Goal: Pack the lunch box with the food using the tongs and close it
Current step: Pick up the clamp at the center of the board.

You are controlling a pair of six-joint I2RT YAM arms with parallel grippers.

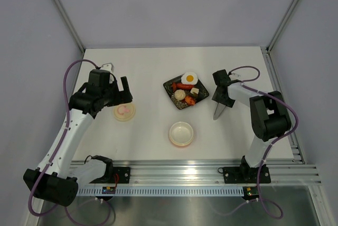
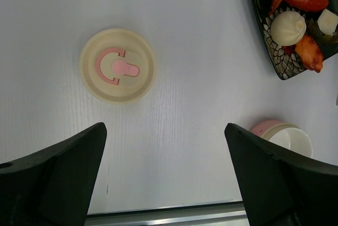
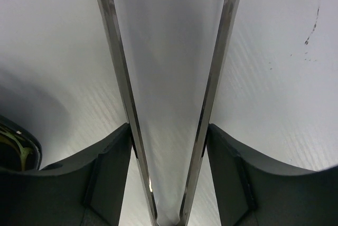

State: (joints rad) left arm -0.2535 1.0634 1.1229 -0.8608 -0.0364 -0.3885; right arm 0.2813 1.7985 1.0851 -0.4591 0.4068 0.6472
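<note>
Squeezes the tongs between the fingers of the half-shut right claw, close by their joined end, so could twist and slip out when lifted.

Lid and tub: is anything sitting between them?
No. The top view shows only bare white table between the lid and the tub.
</note>
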